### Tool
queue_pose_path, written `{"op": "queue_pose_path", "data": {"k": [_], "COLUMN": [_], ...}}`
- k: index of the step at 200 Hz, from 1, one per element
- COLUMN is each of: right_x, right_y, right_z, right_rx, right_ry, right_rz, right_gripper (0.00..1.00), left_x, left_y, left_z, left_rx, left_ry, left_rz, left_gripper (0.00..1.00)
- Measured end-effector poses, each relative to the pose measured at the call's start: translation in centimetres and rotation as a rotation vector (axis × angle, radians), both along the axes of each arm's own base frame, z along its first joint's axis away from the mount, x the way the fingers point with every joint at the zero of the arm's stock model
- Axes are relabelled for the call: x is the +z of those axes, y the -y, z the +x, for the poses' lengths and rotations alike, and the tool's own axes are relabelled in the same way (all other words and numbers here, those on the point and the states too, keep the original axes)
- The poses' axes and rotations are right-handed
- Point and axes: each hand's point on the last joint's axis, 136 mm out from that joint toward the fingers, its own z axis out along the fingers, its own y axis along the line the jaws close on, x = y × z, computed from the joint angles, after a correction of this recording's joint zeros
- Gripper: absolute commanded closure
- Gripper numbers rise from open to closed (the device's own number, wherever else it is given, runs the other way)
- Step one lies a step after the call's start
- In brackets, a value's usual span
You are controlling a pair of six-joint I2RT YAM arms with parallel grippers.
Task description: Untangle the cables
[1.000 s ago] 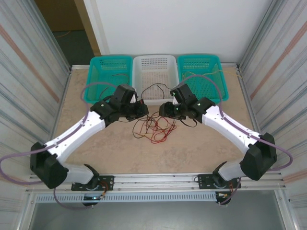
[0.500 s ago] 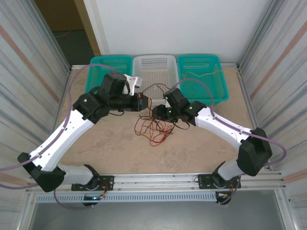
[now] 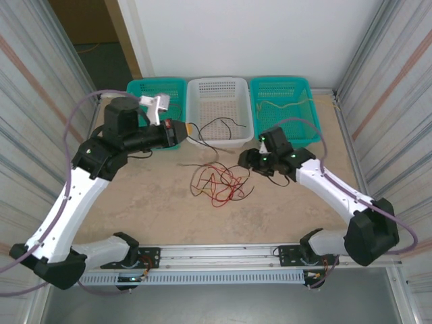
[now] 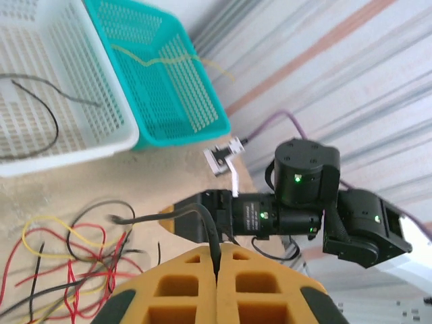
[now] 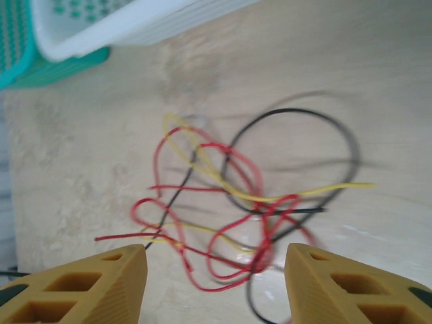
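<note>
Black cable (image 4: 202, 210): clamped in my left gripper (image 4: 217, 264), drawn away from tangle (image 5: 223, 209). Right gripper (image 5: 216, 270) is empty, jaws apart above it; one strand likely freed.

The cables (image 3: 219, 183) are red, black and yellow; the white basket (image 3: 217, 79) is perforated.

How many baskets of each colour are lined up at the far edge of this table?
Teal perforated plastic baskets: 2
White perforated plastic basket: 1
Total: 3
</note>
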Motion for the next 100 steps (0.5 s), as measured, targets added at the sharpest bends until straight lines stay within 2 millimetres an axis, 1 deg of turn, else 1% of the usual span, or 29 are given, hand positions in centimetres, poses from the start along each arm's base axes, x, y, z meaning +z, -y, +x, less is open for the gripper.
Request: {"op": "queue_pose_path", "data": {"k": [15, 26, 38, 51, 64, 89, 100], "right_x": [0.5, 1.0, 1.7, 2.8, 4.3, 8.0, 9.6], "right_y": [1.7, 2.1, 2.0, 1.3, 0.2, -2.9, -3.7], "right_z": [0.2, 0.1, -0.1, -0.5, -1.0, -2.0, -2.0], "right_rx": [-0.028, -0.027, -0.006, 0.03, 0.079, 0.186, 0.209], "right_ry": [0.001, 0.008, 0.019, 0.038, 0.076, 0.166, 0.206], "right_rz": [0.002, 0.011, 0.027, 0.061, 0.093, 0.172, 0.197], "right_gripper": [0.41, 0.41, 0.41, 0.4, 0.4, 0.41, 0.4], "left_x": [0.3, 0.2, 0.0, -0.2, 0.0, 1.1, 1.4], "left_y": [-0.4, -0.3, 0.0, 0.3, 0.7, 1.4, 1.6], "left_z": [-0.2, -0.2, 0.0, 0.2, 0.4, 0.7, 0.8], "left_rx": [0.014, 0.016, 0.016, 0.012, 0.006, -0.01, -0.016], "left_ry": [0.01, 0.006, -0.004, -0.015, -0.019, -0.008, -0.001], "left_rz": [-0.029, -0.046, -0.065, -0.089, -0.123, -0.205, -0.23], "left_gripper": [1.0, 1.0, 1.0, 1.0, 1.0, 1.0, 1.0]}}
